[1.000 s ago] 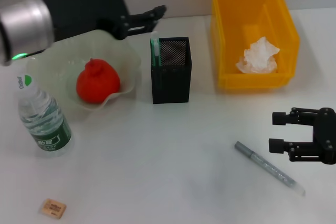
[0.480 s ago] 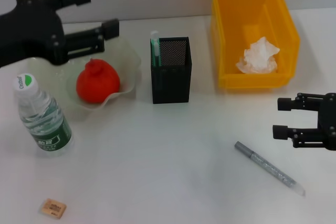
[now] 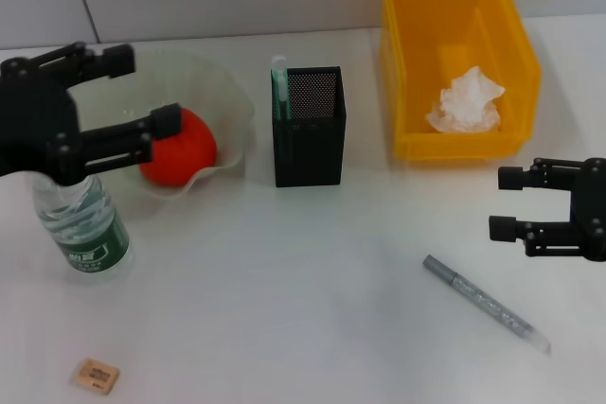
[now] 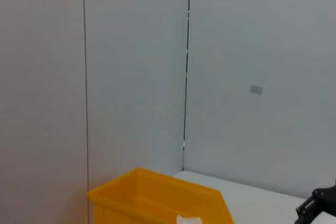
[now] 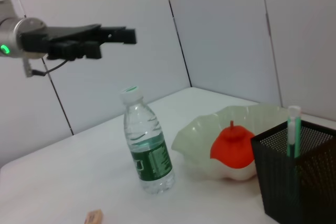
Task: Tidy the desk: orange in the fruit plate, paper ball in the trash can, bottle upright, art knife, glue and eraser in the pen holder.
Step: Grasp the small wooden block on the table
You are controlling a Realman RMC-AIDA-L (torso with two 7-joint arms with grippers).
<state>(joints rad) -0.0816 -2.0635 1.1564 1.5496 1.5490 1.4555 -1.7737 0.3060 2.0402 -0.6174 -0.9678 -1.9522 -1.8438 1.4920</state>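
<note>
The left claw is held above the counter, over the upright bottle and the fruit plate, fingers spread wide and empty. The orange lies in the plate. The right claw hangs open and empty near the counter's right edge, beside the art knife, whose long axis runs diagonally on open surface. The eraser lies near the front-left edge. The paper ball rests in the trash can; the pen holder stands between plate and can.

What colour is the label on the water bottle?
Green with white print, on the clear plastic water bottle; clearest in the right wrist view.
</note>
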